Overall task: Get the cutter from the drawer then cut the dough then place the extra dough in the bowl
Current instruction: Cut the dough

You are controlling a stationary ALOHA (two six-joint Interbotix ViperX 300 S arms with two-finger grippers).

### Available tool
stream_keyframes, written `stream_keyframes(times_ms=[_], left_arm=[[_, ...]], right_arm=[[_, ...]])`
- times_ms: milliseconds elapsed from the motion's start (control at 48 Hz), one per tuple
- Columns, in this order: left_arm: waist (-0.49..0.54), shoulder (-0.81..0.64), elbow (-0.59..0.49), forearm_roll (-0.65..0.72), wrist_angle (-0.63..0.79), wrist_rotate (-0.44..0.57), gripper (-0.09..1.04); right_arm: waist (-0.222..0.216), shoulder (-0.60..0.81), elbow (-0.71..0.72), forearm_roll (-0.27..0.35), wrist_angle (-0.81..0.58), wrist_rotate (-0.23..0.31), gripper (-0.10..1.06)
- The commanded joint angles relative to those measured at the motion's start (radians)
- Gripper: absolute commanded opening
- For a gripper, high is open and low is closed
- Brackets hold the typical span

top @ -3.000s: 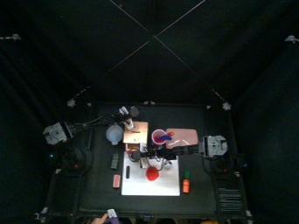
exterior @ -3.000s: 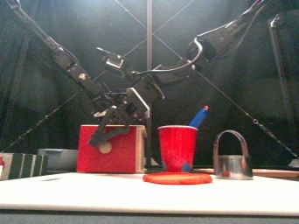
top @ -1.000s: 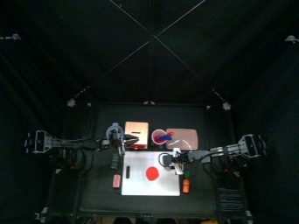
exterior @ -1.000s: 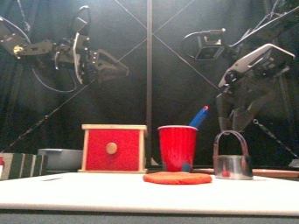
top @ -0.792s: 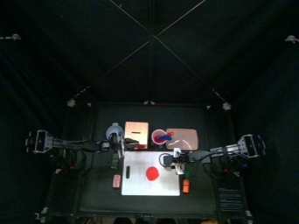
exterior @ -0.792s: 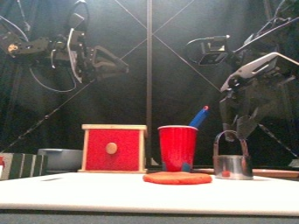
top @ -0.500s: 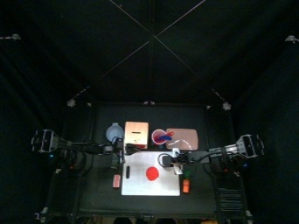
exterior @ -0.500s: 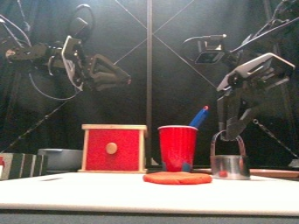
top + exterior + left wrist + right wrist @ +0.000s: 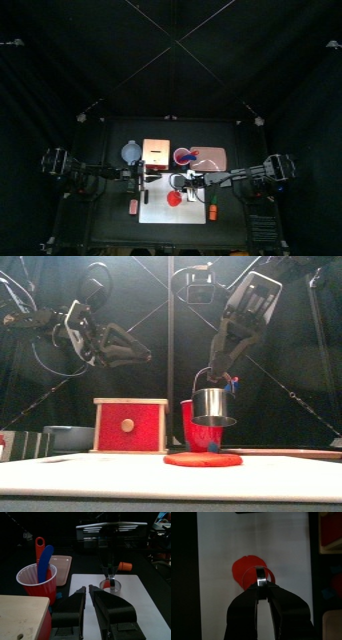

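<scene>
Metal cutter lifted over the red dough

The right gripper, reaching down from the upper right of the front view, was clamped on the wire handle of the round metal cutter. The cutter hung in the air at the frame's centre, clear above the flat red disc of dough. The dough lay on the white cutting board, low in the middle of the top view. The left gripper hovered at the front view's upper left, its jaws drawn narrow and holding nothing. Behind the dough stood the pale wooden box with a red drawer front, left of centre. Beside it was the red cup, partly hidden by the cutter, holding a blue toy knife and a red toy knife.
</scene>
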Motion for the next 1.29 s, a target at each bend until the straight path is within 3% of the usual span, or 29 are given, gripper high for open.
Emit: stream_keyframes(times_ms=[21,188,333,542,1292], left_arm=[[-0.002,-0.003,-0.008,-0.002,-0.003,0.002,0.59],[-0.002,-0.003,-0.006,0.0,0.003,0.002,0.58],[-0.002,-0.002,-0.003,0.0,0.006,0.0,0.58],[-0.002,-0.002,0.002,-0.002,0.009,-0.003,0.58],[-0.003,-0.002,0.003,-0.002,0.014,-0.003,0.58]], right_arm=[[0.023,0.011,-0.046,-0.049,-0.002,0.055,0.47],[0.048,0.049,-0.064,-0.147,0.005,0.156,0.47],[0.06,0.063,-0.067,-0.189,0.005,0.213,0.47],[0.078,0.066,-0.071,-0.181,0.014,0.218,0.47],[0.074,0.092,-0.087,-0.199,0.018,0.216,0.47]])
